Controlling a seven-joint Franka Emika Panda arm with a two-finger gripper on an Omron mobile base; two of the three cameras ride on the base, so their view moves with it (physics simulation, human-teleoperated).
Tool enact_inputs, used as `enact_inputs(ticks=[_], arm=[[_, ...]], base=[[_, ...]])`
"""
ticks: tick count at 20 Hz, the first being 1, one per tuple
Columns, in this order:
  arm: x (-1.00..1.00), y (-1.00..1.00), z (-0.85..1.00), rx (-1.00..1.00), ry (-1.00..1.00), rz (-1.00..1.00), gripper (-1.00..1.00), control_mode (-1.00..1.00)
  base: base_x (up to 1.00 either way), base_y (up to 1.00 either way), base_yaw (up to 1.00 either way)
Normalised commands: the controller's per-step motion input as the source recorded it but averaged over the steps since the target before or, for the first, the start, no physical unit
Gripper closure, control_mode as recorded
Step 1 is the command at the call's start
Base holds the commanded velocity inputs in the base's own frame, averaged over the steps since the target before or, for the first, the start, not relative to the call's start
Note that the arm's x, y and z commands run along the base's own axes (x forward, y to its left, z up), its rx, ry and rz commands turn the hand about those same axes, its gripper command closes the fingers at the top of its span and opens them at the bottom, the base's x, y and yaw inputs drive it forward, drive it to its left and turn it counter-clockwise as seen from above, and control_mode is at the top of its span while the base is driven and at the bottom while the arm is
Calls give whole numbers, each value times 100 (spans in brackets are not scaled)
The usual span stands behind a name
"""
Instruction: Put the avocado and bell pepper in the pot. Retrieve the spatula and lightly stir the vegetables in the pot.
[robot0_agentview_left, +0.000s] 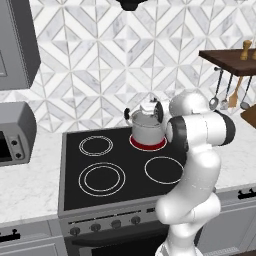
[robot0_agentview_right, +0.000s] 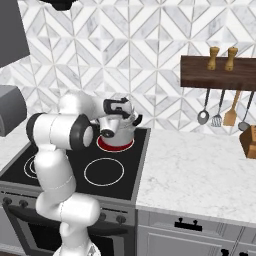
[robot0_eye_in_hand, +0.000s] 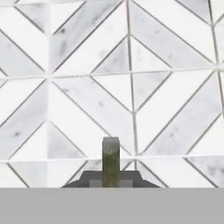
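**Gripper held above the pot on the back ring**

On the back right ring of the black stove top (robot0_agentview_left: 70, 165) stands the pot (robot0_agentview_left: 146, 131), shiny steel with dark side handles, set on a burner that glows red (robot0_agentview_left: 148, 145). Its inside is hidden behind the hand in both base views, so what lies in it cannot be told.

Above the pot the white arm (robot0_agentview_left: 200, 165) bends forward, and the gripper (robot0_agentview_right: 116, 106) sits just over the pot's rim — close to it, though whether it touches is unclear. In the hand view the camera faces the marble-patterned wall tiles (robot0_eye_in_hand: 131, 78), and the fingers (robot0_eye_in_hand: 110, 162) stand pressed together as one narrow upright shape with an olive-green tint; the jaws are closed with no gap between them, and nothing can be made out in their grip.

To the right, past the pale marble counter (robot0_agentview_right: 200, 175), a dark wooden shelf (robot0_agentview_right: 220, 72) carries two small wooden grinders (robot0_agentview_right: 222, 57). From its underside hang steel ladles (robot0_agentview_right: 203, 116), a slotted steel utensil (robot0_agentview_right: 217, 120) and an orange-brown wooden spatula (robot0_agentview_right: 230, 116) — all well apart from the stove. At the left edge of the left base view stands a grey microwave (robot0_agentview_left: 15, 132).
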Motion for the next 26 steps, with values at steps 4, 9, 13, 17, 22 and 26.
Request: enact_inputs(ticks=[4,9,13,17,22,26], arm=[[-37,6,68,17,41,-13,100,-100],[-34,0,43,6,23,-15,100,-100],[5,0,-27,-9,-10,-7,100,-100],[34,0,-59,-18,-39,0,100,-100],[12,8,-48,-14,-48,0,100,-100],[-34,48,-30,-6,-37,0,100,-100]], base=[[0,0,0],[0,0,0],[0,0,0],[0,0,0],[0,0,0],[0,0,0]])
